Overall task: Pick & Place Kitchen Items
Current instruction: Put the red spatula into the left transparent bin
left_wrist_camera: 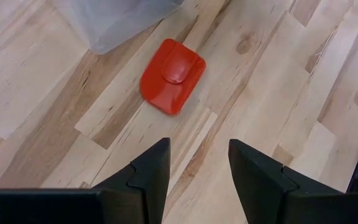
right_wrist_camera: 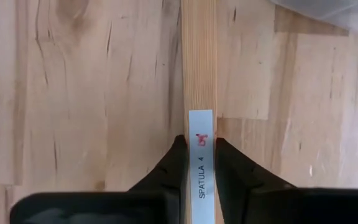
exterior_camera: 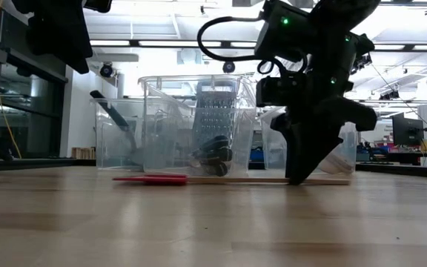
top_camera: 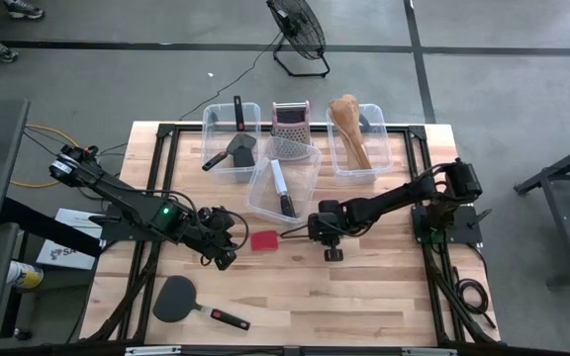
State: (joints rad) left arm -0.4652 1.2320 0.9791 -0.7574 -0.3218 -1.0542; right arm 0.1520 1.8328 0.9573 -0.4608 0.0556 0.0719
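Sorting is partly done: three bins at 12 o'clock hold utensils. Right pincer is clamped on the red spatula handle at desk centre; left pincer hovers agape beside it. Black spatula waits at 7 o'clock

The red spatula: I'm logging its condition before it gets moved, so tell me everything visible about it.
The red spatula has a glossy, rounded-square red blade and a pale wooden handle with a white label reading "SPATULA 4". It lies flat on the wooden table, near a clear bin. The right gripper is closed on the handle.
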